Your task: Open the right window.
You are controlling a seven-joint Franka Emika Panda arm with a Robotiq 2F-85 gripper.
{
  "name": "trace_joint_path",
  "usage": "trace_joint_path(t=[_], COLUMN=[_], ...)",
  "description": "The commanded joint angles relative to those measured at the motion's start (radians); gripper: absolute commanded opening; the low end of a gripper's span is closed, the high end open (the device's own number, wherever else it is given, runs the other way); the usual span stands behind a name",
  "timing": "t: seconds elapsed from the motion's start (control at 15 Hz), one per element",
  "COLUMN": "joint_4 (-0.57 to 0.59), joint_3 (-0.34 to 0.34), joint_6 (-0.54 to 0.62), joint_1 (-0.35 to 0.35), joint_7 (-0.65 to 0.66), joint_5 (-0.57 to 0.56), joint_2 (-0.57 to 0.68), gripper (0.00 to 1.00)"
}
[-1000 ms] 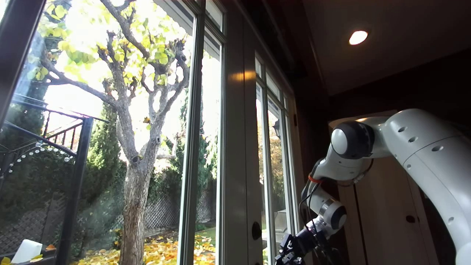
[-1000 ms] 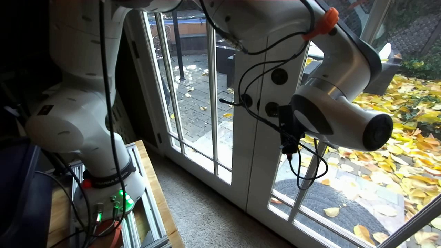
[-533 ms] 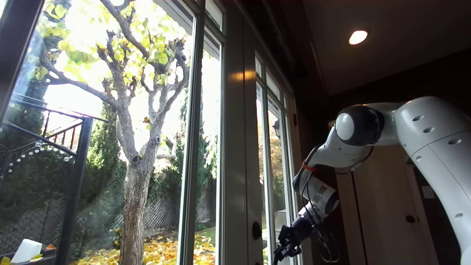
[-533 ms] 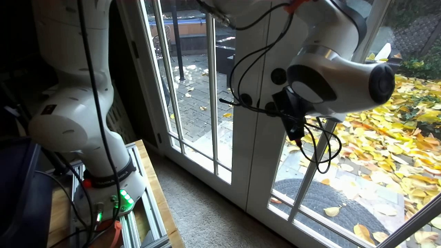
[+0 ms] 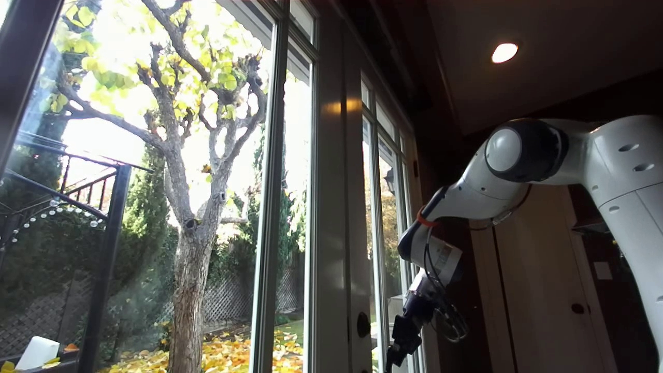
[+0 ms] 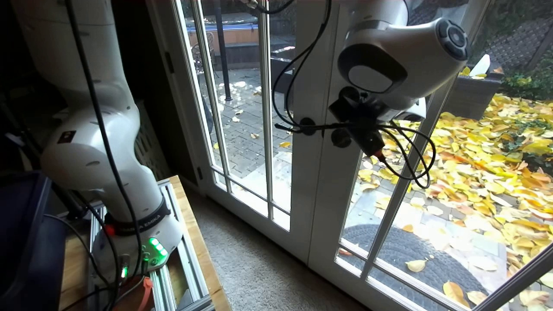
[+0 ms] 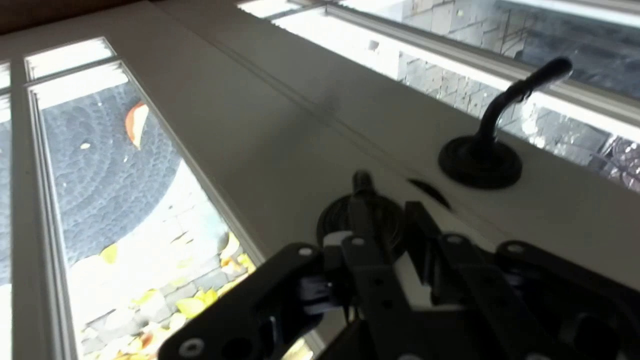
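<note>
I've got a wood-topped bench [image 6: 197, 237] carrying metal rails [image 6: 194, 270], arm base [image 6: 128, 244] standing on them. Orange item [image 6: 147, 287] just beside it, can't ID from here. Grey carpet floor [image 6: 255, 263] alongside.

In an ext. view, blk band [image 6: 152, 221] rd. arm base [image 6: 126, 246] reads "EMIKA"; prior word pt. hidden.

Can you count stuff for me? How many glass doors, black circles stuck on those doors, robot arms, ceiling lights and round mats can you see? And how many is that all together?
Glass doors: 2
Black circles on those doors: 3
Robot arm: 1
Ceiling light: 1
Round mat: 1
Total: 8
</note>
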Motion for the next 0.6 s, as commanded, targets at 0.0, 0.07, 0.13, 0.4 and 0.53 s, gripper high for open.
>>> trace_joint_path(t=[0.0,0.07,0.13,0.4,0.53], joint_4=[-0.196,-0.233,-0.273,-0.404,-0.418], joint_3=[0.033,0.042,0.051,0.081,0.078], joint_6=[-0.076,-0.107,-0.134,-0.244,-0.288], joint_1=[0.037,0.048,0.062,0.104,0.114], joint_7=[0.021,0.033,0.052,0.146,0.181], joint_5=[-0.154,-0.198,-0.249,-0.42,-0.431], joint_2=[-0.174,-0.208,-0.249,-0.424,-0.482], gripper=[0.06,0.06,0.06,0.06,0.06])
